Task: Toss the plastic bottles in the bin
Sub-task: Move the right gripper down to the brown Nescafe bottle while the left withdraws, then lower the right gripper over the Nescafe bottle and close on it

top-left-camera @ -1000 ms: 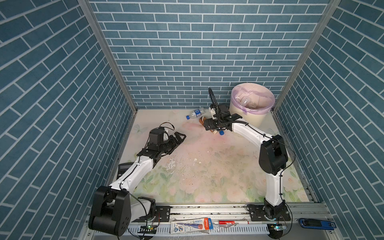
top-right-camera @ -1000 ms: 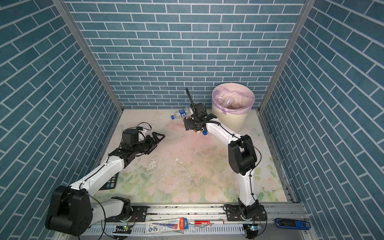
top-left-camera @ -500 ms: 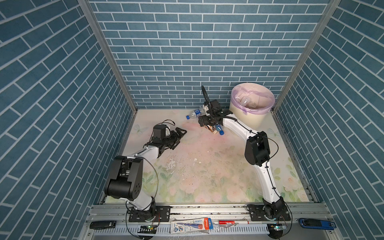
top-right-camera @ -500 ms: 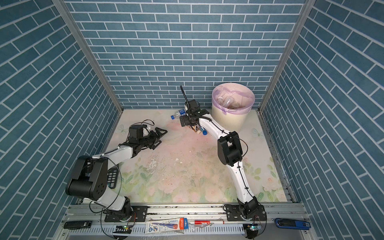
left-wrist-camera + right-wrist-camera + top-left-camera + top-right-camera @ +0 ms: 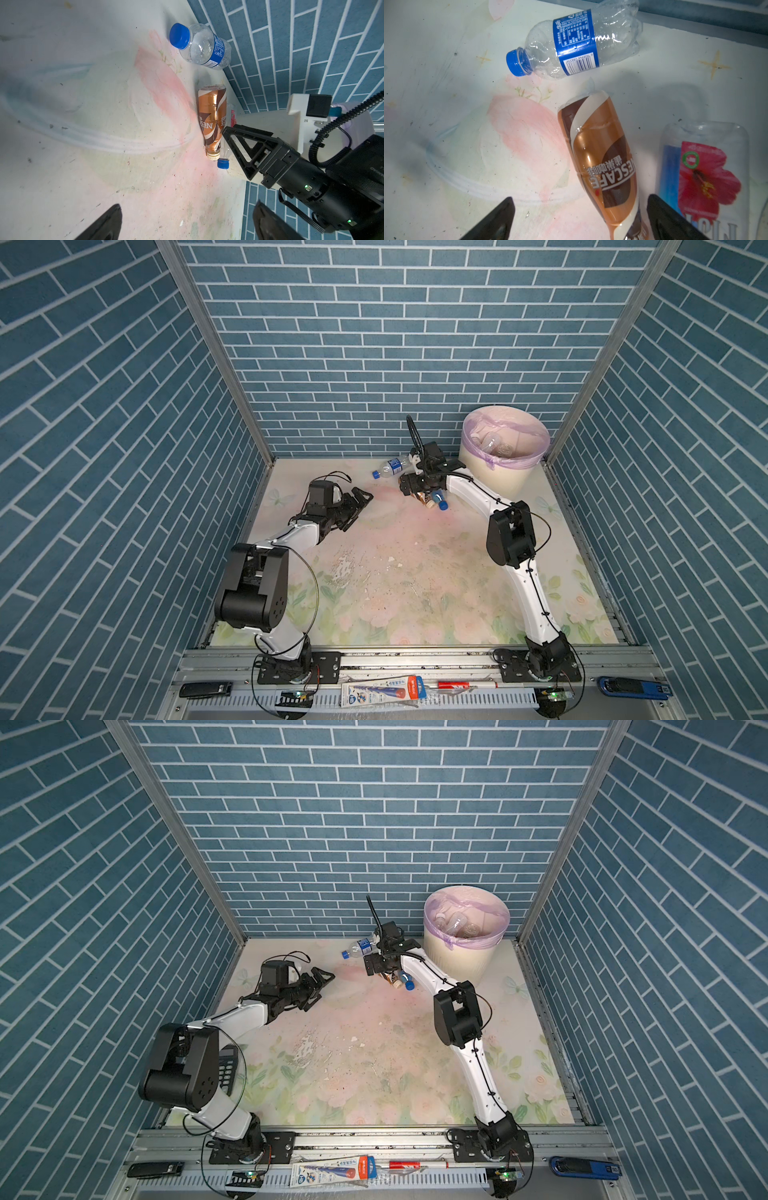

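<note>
Three plastic bottles lie at the back of the table. A clear one with a blue label and cap (image 5: 390, 466) (image 5: 359, 947) (image 5: 207, 49) (image 5: 581, 43) lies by the back wall. A brown coffee bottle (image 5: 424, 499) (image 5: 212, 118) (image 5: 600, 158) lies beside a clear bottle with a red flower label (image 5: 704, 170). My right gripper (image 5: 409, 485) (image 5: 374, 965) (image 5: 580, 197) hangs open over the brown bottle, whose neck end lies between the fingers. My left gripper (image 5: 361, 499) (image 5: 326, 977) (image 5: 188, 204) is open and empty, left of the bottles. The bin (image 5: 494, 481) (image 5: 457, 961) holds clear bottles.
A black calculator (image 5: 227, 1069) lies by the left wall, partly behind my left arm. The back brick wall runs close behind the bottles and the bin. A toothpaste box (image 5: 380, 689) and small tools lie on the front rail.
My right gripper has come down over the brown bottle. My left arm's elbow has moved toward the back; its gripper edged toward the back.
</note>
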`<state>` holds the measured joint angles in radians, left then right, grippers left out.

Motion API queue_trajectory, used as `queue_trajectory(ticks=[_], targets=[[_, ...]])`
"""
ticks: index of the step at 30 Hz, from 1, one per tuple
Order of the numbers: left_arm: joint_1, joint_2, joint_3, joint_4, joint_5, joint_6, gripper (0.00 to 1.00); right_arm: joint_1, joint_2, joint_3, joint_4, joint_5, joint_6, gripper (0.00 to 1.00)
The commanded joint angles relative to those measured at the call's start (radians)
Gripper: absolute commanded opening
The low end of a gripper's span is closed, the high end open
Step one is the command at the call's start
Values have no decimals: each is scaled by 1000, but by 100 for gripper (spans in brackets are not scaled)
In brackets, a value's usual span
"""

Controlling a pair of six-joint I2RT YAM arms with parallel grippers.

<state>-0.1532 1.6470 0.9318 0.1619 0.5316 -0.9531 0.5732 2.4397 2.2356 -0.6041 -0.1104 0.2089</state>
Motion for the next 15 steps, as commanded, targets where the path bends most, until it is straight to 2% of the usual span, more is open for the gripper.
queue_trajectory(ticks=[1, 15], targets=[[-16, 8, 29, -23, -33, 15, 99, -5, 32, 49, -20, -27, -22, 99], [-85, 56, 78, -15, -57, -2, 99, -31, -27, -39, -19, -38, -55, 99]])
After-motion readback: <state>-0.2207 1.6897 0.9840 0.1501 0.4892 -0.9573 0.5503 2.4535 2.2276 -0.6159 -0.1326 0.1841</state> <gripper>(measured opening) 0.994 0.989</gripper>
